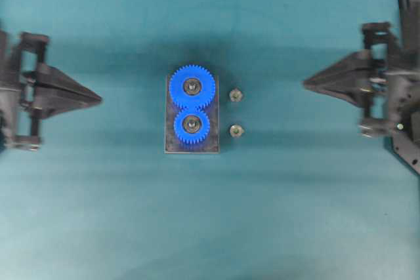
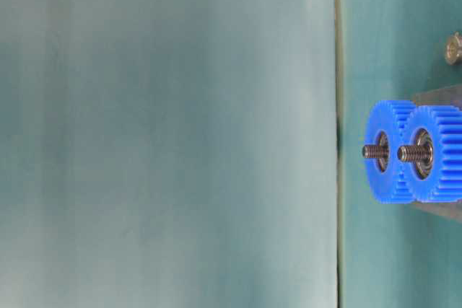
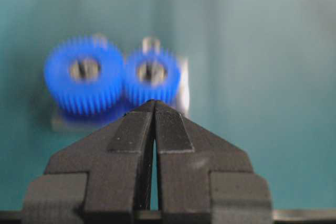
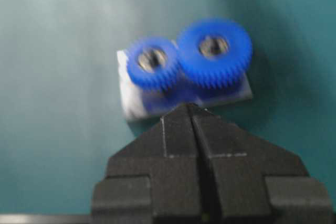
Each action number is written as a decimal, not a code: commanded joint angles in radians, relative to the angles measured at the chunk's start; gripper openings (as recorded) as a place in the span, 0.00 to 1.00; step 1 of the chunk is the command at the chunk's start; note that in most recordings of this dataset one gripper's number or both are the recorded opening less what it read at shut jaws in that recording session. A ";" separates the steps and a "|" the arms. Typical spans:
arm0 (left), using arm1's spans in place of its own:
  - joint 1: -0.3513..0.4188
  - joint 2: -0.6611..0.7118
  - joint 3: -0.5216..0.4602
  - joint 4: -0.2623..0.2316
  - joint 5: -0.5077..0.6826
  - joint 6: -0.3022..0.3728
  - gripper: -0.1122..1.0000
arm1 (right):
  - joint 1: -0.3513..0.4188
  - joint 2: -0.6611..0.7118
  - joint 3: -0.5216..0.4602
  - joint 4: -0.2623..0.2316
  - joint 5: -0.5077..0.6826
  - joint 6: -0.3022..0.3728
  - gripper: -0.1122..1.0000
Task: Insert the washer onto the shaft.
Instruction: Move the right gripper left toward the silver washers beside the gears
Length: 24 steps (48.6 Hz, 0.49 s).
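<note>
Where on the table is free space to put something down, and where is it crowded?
Free: the wide teal cloth between the left end effector and the gear base plate, the patch between the two small metal parts and the right end effector, and the strips above and below in the overhead view. Crowded: the middle, where the blue gears mesh beside those parts.

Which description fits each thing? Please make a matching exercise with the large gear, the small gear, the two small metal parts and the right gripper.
Things:
1. large gear
2. small gear
3. two small metal parts
4. right gripper

Descriptions:
A. shut, empty, away from the base plate
B. on the cloth beside the plate
C. on the shaft nearer the overhead view's top
D. on the other shaft

Pairs: 1-C, 2-D, 3-B, 4-A
</note>
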 commanded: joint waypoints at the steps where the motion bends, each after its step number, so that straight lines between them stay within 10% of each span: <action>1: 0.002 0.044 -0.037 0.003 0.025 -0.002 0.10 | -0.026 0.089 -0.063 -0.011 0.034 0.005 0.11; 24: 0.002 0.115 -0.054 0.003 0.041 0.000 0.10 | -0.091 0.471 -0.190 -0.034 0.077 -0.018 0.11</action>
